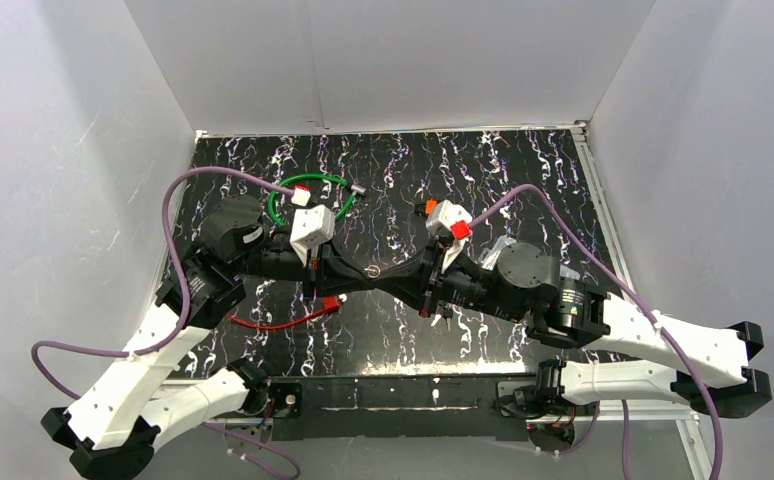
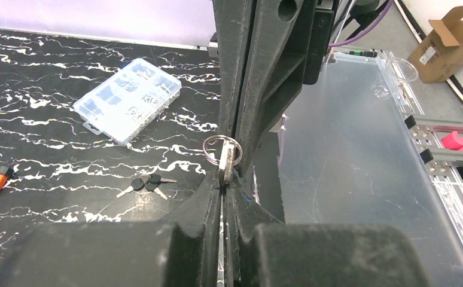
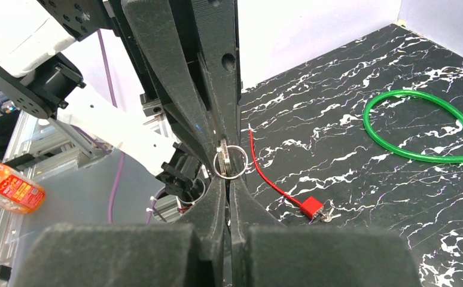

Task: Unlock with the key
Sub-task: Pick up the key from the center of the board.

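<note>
A small silver key point(image 2: 227, 160) on a split ring point(image 3: 229, 162) hangs above the table at the centre, pinched from both sides. My left gripper point(image 2: 226, 179) is shut on its near end. My right gripper point(image 3: 228, 179) is shut on it from the opposite side, tip to tip with the left. In the top view the ring point(image 1: 371, 270) shows where the two grippers meet. The red padlock point(image 3: 311, 207) lies on the table on a red cable point(image 3: 265, 173), below and left of the grippers point(image 1: 331, 305). A small silver piece lies at the padlock's end.
A green cable loop point(image 1: 308, 198) lies at the back left. A clear plastic box point(image 2: 127, 98) and a bunch of black keys point(image 2: 147, 184) lie on the black marble table point(image 1: 523, 170) to the right. White walls enclose the table.
</note>
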Controlling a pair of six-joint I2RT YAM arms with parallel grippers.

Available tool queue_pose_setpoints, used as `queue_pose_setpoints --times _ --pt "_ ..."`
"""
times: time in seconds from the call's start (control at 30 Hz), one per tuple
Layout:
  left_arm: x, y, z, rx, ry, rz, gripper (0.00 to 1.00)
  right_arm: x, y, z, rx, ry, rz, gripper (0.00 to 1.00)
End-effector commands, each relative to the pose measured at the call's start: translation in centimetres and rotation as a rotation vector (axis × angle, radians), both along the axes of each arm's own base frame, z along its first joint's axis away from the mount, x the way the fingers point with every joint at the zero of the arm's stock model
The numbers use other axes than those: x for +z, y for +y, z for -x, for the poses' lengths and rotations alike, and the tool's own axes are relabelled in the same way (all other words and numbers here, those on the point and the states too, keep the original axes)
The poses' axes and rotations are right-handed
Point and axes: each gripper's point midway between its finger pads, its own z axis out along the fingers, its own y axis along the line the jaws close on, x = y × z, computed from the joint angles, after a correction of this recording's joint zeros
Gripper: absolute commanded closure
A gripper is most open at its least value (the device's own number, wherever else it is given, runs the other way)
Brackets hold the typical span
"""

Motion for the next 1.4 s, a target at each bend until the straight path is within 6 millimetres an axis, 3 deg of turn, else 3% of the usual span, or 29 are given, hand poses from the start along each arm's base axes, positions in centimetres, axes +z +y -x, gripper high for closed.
queue_pose_setpoints --times 0.0,0.13,0.33,0.7,0.77,0.87,1.0,1.23,1.37 --pt "1.7 0.5 2.1 -0.092 -0.040 0.028 1.00 1.9 -1.6 -1.1 -0.072 -0.016 -0.035 0.99" --pt "1.7 0.7 2.2 -0.091 -0.048 0.012 1.00 1.9 -2.6 -0.6 -0.059 -0.015 -0.024 0.99" --pt "1.9 0.6 1.7 -0.069 -0.064 0.007 1.00 1.0 -2.5 0.4 -0.005 0.012 0.003 0.99" --pt "1.4 1.2 0.8 -0.021 -0.140 -0.028 1.00 0.1 -3.7 0.5 -0.011 0.012 0.080 0.99" --pt "1.2 1.3 0.7 -0.019 -0.156 -0.039 1.00 0.0 -4.1 0.6 -0.010 0.010 0.105 0.91" --pt "0.8 1.4 0.8 -0.024 -0.159 -0.060 1.00 0.6 -4.6 0.7 -0.002 -0.003 0.116 0.66" --pt "0.2 1.6 0.7 -0.029 -0.158 -0.088 1.00 1.9 -4.6 0.8 0.008 -0.035 0.113 0.49" --pt "-0.8 1.6 0.7 -0.053 -0.148 -0.153 1.00 5.0 -3.7 0.1 -0.007 -0.119 0.041 0.41" --pt "-0.7 1.6 0.8 -0.059 -0.156 -0.160 1.00 4.1 -1.6 0.2 0.034 -0.130 0.083 0.44"
